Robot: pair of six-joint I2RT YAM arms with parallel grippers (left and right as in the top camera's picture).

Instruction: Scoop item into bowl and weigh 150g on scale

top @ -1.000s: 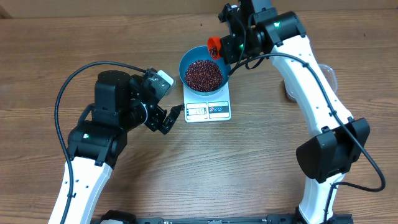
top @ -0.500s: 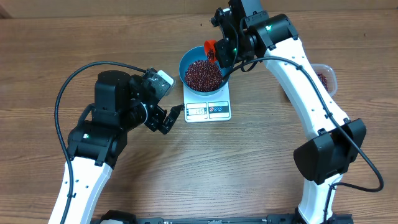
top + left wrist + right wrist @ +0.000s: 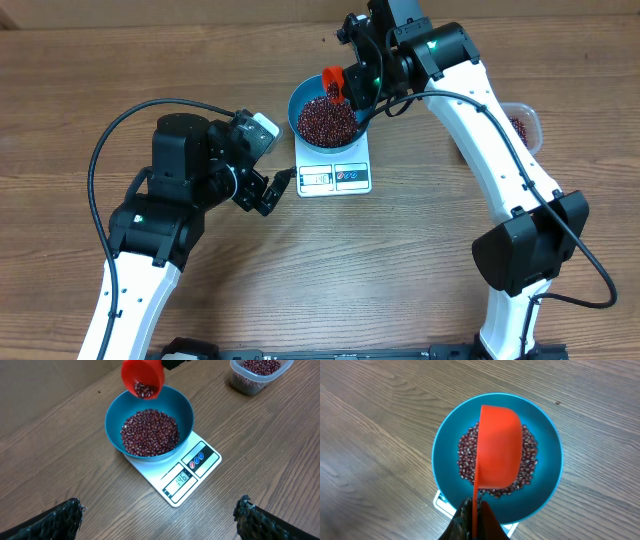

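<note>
The blue bowl (image 3: 326,118) stands on the white scale (image 3: 334,176), filled with red-brown beans (image 3: 326,120). My right gripper (image 3: 474,508) is shut on the handle of an orange scoop (image 3: 499,450), which hangs tilted over the bowl (image 3: 497,457). From the left wrist, the scoop (image 3: 143,378) shows beans inside, above the bowl's far rim (image 3: 148,422). The scale (image 3: 181,476) shows lit digits on its display. My left gripper (image 3: 159,515) is open over bare wood, short of the scale, with nothing between its fingers.
A clear plastic tub (image 3: 521,126) with more beans stands right of the right arm; the left wrist view shows that tub (image 3: 259,372) at the top right. The wooden table (image 3: 320,270) surrounds the scale.
The right gripper has moved the scoop slightly left above the bowl and tilted it further. The left arm has not moved.
</note>
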